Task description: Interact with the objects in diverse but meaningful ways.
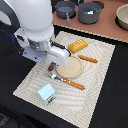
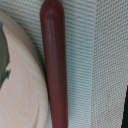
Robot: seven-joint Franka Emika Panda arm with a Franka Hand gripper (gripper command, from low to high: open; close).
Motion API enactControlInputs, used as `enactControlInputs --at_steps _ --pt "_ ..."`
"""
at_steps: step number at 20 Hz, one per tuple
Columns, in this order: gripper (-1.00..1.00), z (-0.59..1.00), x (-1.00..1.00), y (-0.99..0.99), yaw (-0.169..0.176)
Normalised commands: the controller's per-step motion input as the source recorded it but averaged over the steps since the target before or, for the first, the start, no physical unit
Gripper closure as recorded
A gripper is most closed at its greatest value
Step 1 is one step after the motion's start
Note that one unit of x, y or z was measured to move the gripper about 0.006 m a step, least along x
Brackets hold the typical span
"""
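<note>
Hand: over the mat beside the wooden plate, open and empty.
Sausage point(image 2: 55, 65): lying on the mat point(image 2: 95, 60), just beside the wooden plate point(image 2: 17, 85).

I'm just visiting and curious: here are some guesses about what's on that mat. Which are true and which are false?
1. The blue-white carton stands on the woven mat. True.
2. The bread loaf sits inside a pot. False: it lies on the mat, and the dark pots are on the wooden surface beyond it.
3. In the wrist view, a red-brown sausage lies right beside a pale round plate. True.
4. The round plate is off the mat, on the black table. False: it rests on the mat near its middle.
5. An orange-handled utensil lies on the mat between plate and carton. True.
</note>
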Motion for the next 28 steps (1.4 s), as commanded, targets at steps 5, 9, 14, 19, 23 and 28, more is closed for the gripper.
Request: enactControlInputs --at_steps 5,9,14,19,23,28 --pt "-1.00 -0.15 -0.39 -0.01 0.000" --pt "-1.00 -0.18 -0.47 0.00 0.000" --pt "-1.00 -0.12 -0.30 0.09 0.000" --pt "-1.00 -0.04 -0.09 0.21 0.000" --pt "-1.00 0.00 0.00 0.29 0.000" --pt "-1.00 -0.02 0.00 0.30 0.000"
